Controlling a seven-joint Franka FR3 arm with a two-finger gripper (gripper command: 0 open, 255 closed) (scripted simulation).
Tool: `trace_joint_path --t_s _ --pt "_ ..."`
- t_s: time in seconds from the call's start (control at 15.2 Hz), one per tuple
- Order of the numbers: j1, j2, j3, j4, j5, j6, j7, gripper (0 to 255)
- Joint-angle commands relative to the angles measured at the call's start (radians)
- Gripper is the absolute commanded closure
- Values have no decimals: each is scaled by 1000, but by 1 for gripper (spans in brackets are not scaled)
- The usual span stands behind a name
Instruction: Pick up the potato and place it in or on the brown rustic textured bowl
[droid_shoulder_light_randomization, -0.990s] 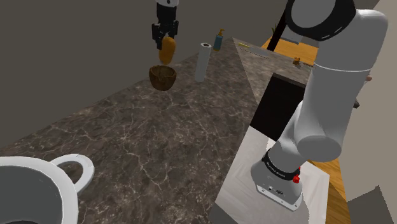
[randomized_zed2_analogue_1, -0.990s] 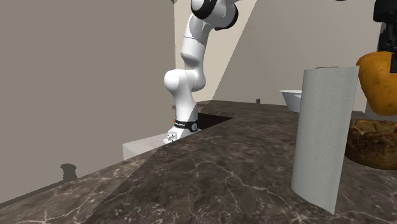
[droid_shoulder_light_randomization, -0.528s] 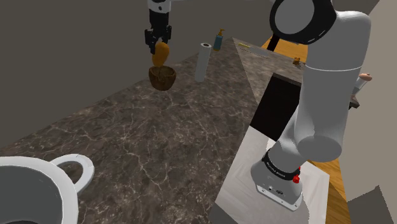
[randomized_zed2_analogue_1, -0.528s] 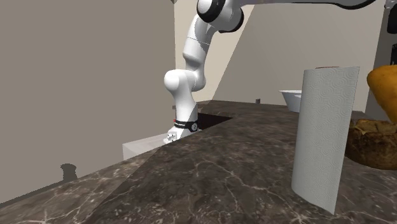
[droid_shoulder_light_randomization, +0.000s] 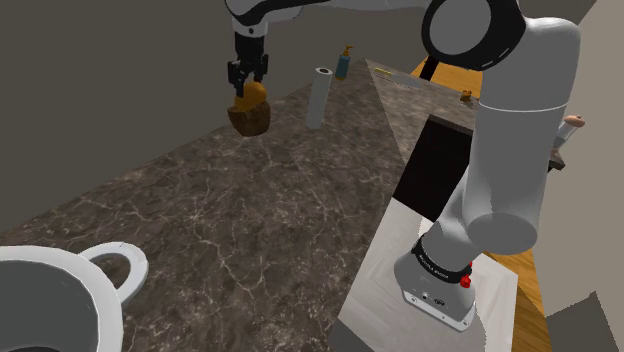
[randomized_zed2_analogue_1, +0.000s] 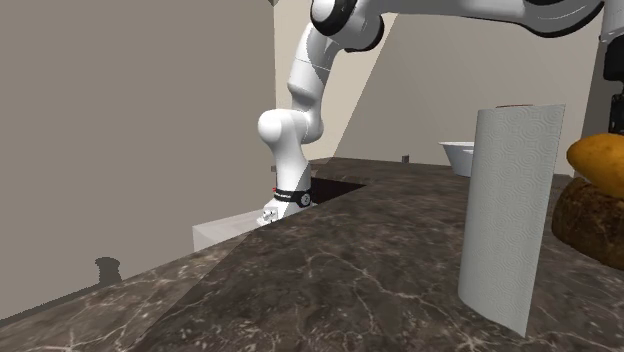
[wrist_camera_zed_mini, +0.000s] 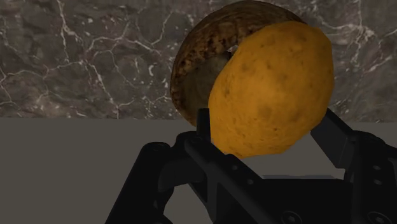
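Note:
An orange-brown potato is clasped between my black fingers, so my gripper is shut on it. Right under it lies the brown rough-textured bowl, and the potato's lower end reaches the bowl's mouth. In the shoulder view my gripper hangs over the far part of the counter, with the potato directly on top of the bowl. At the second exterior view's right edge the potato rests low over the bowl. The bowl's inside is mostly hidden by the potato.
A white paper towel roll stands upright beside the bowl, and a soap bottle stands behind it. The dark marble counter stretches toward a large white mug at the near left. A sink cut-out lies by my stand.
My gripper has moved down and toward the shoulder view's left with the potato, from well above the bowl to the bowl's mouth. The bowl has tipped and shifted slightly, and the roll has stayed put.

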Motion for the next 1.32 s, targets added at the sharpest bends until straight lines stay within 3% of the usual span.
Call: trace_joint_path --t_s 0.0,0.46,0.53,0.86,1.12,1.25 --pt "1 6 1 -22 1 24 1 255" --pt "1 6 1 -22 1 24 1 255" --pt "0 10 1 -18 1 24 0 0" --pt "1 6 1 -22 1 24 1 0" --pt "3 -19 0 68 -3 -91 3 0" --pt "3 -20 0 68 -3 -91 3 0"
